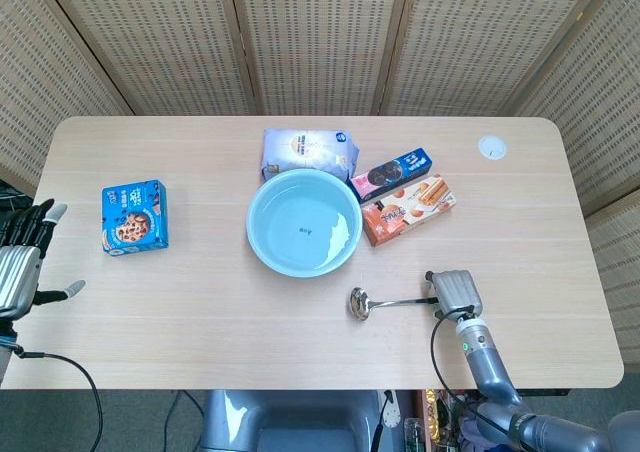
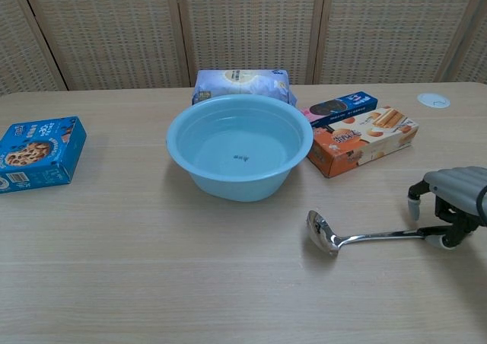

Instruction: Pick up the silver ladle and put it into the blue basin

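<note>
Ladle (image 2: 358, 238) lies flat on the table (image 2: 152, 268), bowl toward the blue basin (image 2: 240, 155) — polished metal, likely stiff, light and slippery. The dark handle end looks the best hold; right hand (image 2: 449, 199) hovers there, fingers curled around it, whether gripping I cannot tell.

Silver ladle (image 2: 358, 239) lies flat on the table (image 2: 152, 268), bowl end toward the blue basin (image 2: 240, 154), well apart from it. Right hand (image 2: 450, 199) sits over the handle's far end, fingers curled down around it; grip looks partial, hard to confirm. Blue cookie box (image 2: 34, 152) far left; orange box (image 2: 361, 142) and dark packet (image 2: 340, 104) right of the basin, white bag (image 2: 242, 84) behind it.
</note>
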Robot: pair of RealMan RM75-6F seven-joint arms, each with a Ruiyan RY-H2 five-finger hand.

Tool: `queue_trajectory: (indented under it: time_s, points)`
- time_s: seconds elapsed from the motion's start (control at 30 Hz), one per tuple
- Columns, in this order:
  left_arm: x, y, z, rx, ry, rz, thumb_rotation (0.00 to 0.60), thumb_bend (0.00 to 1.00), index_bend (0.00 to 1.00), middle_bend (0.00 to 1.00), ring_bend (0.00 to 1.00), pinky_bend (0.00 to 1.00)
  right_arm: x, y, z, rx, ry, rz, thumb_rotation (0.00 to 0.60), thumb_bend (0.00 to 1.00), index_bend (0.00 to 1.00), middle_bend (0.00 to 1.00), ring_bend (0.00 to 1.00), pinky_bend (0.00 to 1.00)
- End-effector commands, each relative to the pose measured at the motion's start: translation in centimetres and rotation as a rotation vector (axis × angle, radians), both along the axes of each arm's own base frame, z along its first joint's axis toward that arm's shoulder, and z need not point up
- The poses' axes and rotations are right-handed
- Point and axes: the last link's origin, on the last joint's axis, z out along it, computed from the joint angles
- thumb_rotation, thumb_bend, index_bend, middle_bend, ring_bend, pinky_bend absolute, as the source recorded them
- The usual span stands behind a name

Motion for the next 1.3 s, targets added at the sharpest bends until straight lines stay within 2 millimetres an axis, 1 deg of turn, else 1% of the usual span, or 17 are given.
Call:
queue_trajectory:
  time_s: [0.03,0.2,0.33,0.47,0.53,0.63,0.87,0.93,1.0,1.17,1.3]
  points:
    - [0.0,0.0,0.0,0.0,0.0,0.003,0.6,0.0,0.0,0.0,0.0,0.0,-0.1,0.1,-0.2,0.003,-0.002,0.003,0.6,0.3,0.45,0.99,0.98,1.0]
    - [0.0,0.1,-0.1,-0.002,0.002,0.007,0.6,0.0,0.0,0.0,0.0,0.0,-0.3,0.0,-0.2,0.006,0.001,0.003,0.6,0.3,0.46,0.99,0.98,1.0]
    - [0.0,0.1,-0.2,-0.002,0.002,0.009,0.6,0.0,0.0,0.0,0.0,0.0,-0.4,0.0,-0.3,0.009,0.004,0.002,0.6,0.31,0.5,0.99,0.98,1.0]
    - [0.0,0.1,-0.2,-0.004,0.001,0.011,0.6,0.0,0.0,0.0,0.0,0.0,-0.6,0.0,-0.4,0.017,0.012,-0.005,0.6,0.32,0.52,0.99,0.98,1.0]
    - [0.0,0.1,-0.2,-0.006,-0.003,0.012,0.6,0.0,0.0,0.0,0.0,0.0,-0.8,0.0,-0.5,0.021,0.011,-0.01,0.6,0.35,0.54,0.99,0.98,1.0]
    - [-0.1,0.1,-0.1,-0.005,-0.006,0.014,0.6,0.0,0.0,0.0,0.0,0.0,-1.0,0.1,-0.5,0.023,0.011,-0.014,0.6,0.42,0.58,0.99,0.98,1.0]
    - [0.0,0.1,-0.2,-0.013,-0.007,0.012,0.6,0.0,0.0,0.0,0.0,0.0,-1.1,0.1,-0.4,0.026,0.008,-0.01,0.6,0.49,0.65,0.99,0.98,1.0]
    - [0.0,0.1,-0.2,-0.013,-0.007,0.012,0.6,0.0,0.0,0.0,0.0,0.0,-1.1,0.2,-0.3,0.028,0.003,-0.007,0.6,0.54,0.67,0.99,0.98,1.0]
    - [0.0,0.1,-0.2,-0.013,-0.009,0.012,0.6,0.0,0.0,0.0,0.0,0.0,-1.0,0.3,0.0,0.027,-0.011,0.0,0.6,0.56,0.67,0.99,0.98,1.0]
    - [0.0,0.1,-0.1,-0.014,-0.012,0.009,0.6,0.0,0.0,0.0,0.0,0.0,-0.8,0.7,0.8,0.033,-0.052,0.023,0.6,0.57,0.7,1.0,0.98,1.0]
    - [0.1,0.0,-0.1,-0.015,-0.016,0.006,0.6,0.0,0.0,0.0,0.0,0.0,-0.5,1.0,2.0,0.004,-0.116,0.046,0.6,0.57,0.71,1.0,0.98,1.0]
